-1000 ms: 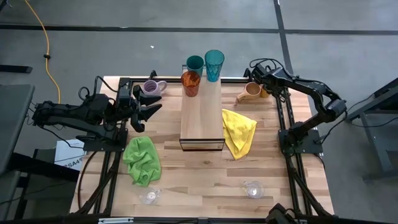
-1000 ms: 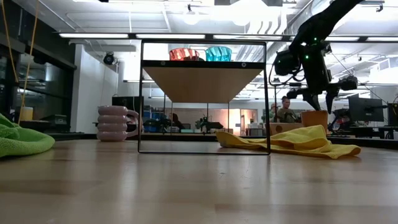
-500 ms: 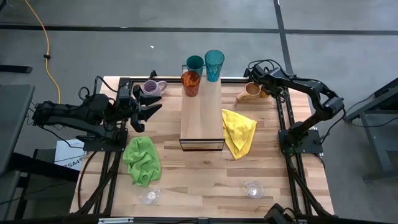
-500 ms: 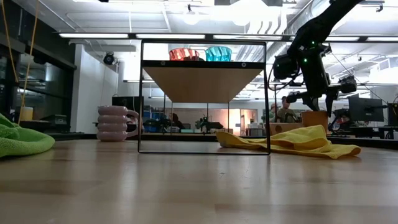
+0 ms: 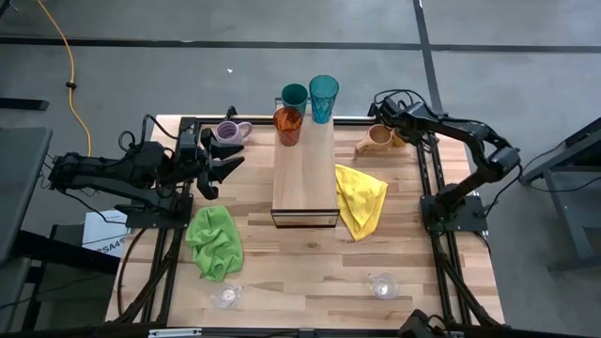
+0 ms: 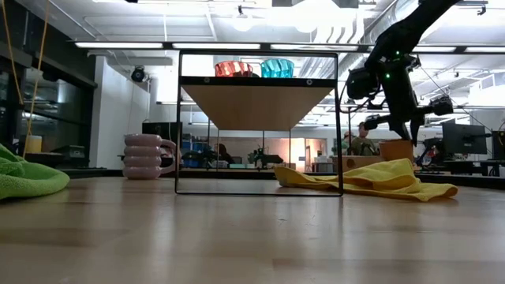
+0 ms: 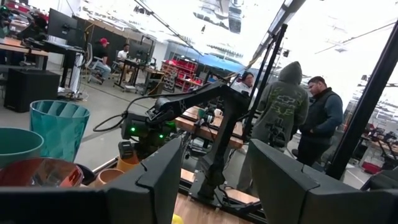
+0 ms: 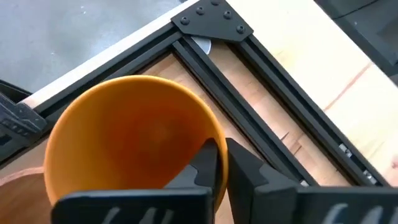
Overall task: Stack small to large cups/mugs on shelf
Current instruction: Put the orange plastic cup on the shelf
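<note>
Near edge of worktop [image 5: 310,272]: two clear glasses, one [image 5: 224,297] on the left side, one [image 5: 382,284] on the right, well apart.

Mid worktop: green cloth [image 5: 214,240] left of the shelf [image 5: 304,178]; yellow cloth [image 5: 361,198] just beside the shelf's right edge. In the low view the shelf shows as a light plank on a dark frame, raised above the worktop.

Left gripper [image 5: 225,171] hangs over the worktop's left side, left of the shelf, fingers partly open, holding nothing. Left wrist view confirms the gap between its fingers [image 7: 158,180].

Far end of shelf: amber tumbler [image 5: 287,125] stands upright on the plank. Teal tumbler [image 5: 322,99] stands just behind and to its right; second, darker teal cup [image 5: 294,96] directly behind the amber one. Cannot tell whether these two rest on the plank's far end or just beyond it.

Far left corner: lavender mug [image 5: 228,132] upright on the worktop, handle toward the shelf.

Far right corner: tan mug [image 5: 377,138] on the worktop, right of the shelf. Right gripper [image 5: 398,131] is at an orange cup [image 8: 134,140] just beside the tan mug; right wrist view shows its fingers [image 8: 208,163] closed narrowly on the cup's rim, one inside, one outside.

Beyond the table: people [image 7: 292,124] standing in the room.
</note>
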Available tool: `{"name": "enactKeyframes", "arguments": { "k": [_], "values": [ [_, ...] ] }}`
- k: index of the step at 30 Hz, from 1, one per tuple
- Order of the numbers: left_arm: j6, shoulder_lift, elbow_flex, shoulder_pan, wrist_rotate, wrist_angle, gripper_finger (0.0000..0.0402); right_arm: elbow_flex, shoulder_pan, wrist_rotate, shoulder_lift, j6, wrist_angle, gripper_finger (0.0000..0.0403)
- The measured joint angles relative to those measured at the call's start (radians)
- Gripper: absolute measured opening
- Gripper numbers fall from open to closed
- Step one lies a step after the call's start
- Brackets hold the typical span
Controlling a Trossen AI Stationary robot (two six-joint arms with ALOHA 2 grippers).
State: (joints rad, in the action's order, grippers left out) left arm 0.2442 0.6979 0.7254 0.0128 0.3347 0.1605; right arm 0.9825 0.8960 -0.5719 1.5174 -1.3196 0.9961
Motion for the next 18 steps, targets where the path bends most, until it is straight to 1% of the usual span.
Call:
{"name": "enactKeyframes", "arguments": {
  "k": [3,6,13,18],
  "values": [
    [0.000,0.000,0.000,0.000,0.000,0.002,0.0172,-0.001,-0.008,-0.023,-0.028,0.003,0.048,0.0004],
    [0.000,0.000,0.000,0.000,0.000,0.002,0.0172,-0.002,-0.014,-0.056,-0.080,0.023,0.060,0.0002],
    [0.000,0.000,0.000,0.000,0.000,0.003,0.0172,-0.001,-0.013,-0.131,-0.288,0.096,0.080,0.0001],
    [0.001,0.000,0.000,0.000,0.000,0.003,0.0172,-0.001,-0.013,-0.143,-0.447,0.179,0.076,0.0001]
  ]
}}
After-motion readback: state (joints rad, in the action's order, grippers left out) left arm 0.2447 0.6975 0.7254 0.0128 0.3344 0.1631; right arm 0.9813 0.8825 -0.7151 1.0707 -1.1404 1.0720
